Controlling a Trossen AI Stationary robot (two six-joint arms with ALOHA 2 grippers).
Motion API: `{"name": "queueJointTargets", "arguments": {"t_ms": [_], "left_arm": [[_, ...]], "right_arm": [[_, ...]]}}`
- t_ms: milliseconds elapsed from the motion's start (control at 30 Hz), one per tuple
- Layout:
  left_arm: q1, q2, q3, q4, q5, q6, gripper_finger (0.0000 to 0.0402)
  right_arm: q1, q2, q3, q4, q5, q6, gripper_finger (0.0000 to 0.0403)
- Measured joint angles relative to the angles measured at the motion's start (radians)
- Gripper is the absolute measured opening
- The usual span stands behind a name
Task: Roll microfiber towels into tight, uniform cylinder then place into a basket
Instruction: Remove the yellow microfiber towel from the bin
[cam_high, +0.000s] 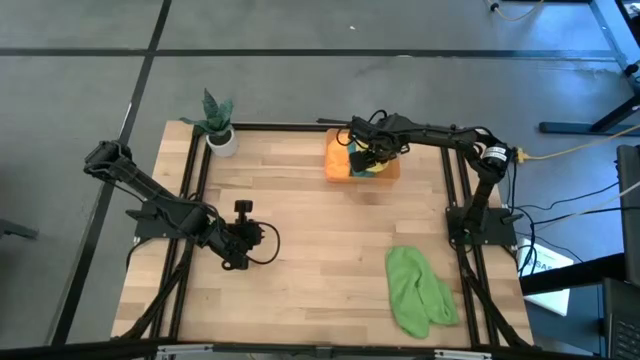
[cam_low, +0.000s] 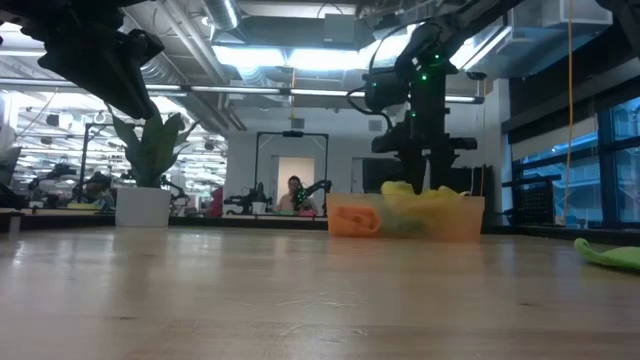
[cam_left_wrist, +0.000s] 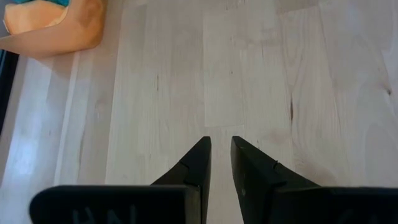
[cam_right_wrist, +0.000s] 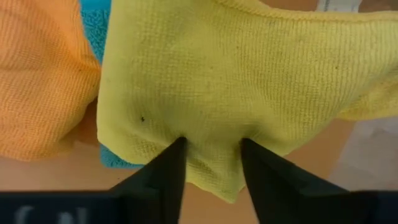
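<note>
Pale wood planks formed the table (cam_high: 320, 260), ringed by grey floor; behind stood a lit workshop, where one person (cam_low: 295, 193) sat. One basket (cam_high: 335, 160), upper centre, held three towels: orange (cam_right_wrist: 43, 74), teal (cam_right_wrist: 93, 25), yellow (cam_right_wrist: 224, 81). A fourth, green towel (cam_high: 418, 290), lay lower right. The right gripper (cam_right_wrist: 211, 149) was closing on the yellow towel. The left gripper (cam_left_wrist: 221, 155), centre-left, stood slightly parted, holding nothing. One plant (cam_high: 218, 122) stood upper left.

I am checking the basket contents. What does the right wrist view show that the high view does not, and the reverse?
Only the right wrist view shows the right gripper with its fingers pressed into the yellow towel, and the teal towel beside the orange towel. Only the high view shows the light green towel lying loose on the table, the plant pot and the waiting left gripper. Both show the basket.
</note>
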Motion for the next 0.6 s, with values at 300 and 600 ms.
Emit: {"name": "queueJointTargets", "arguments": {"t_ms": [300,600], "left_arm": [[0.000,0.000,0.000,-0.001,0.000,0.000,0.0055],[0.000,0.000,0.000,-0.007,0.000,0.000,0.0055]], "right_arm": [[0.001,0.000,0.000,0.011,0.043,-0.065,0.0014],[0.054,0.000,0.073,-0.044,0.217,-0.129,0.0006]]}}
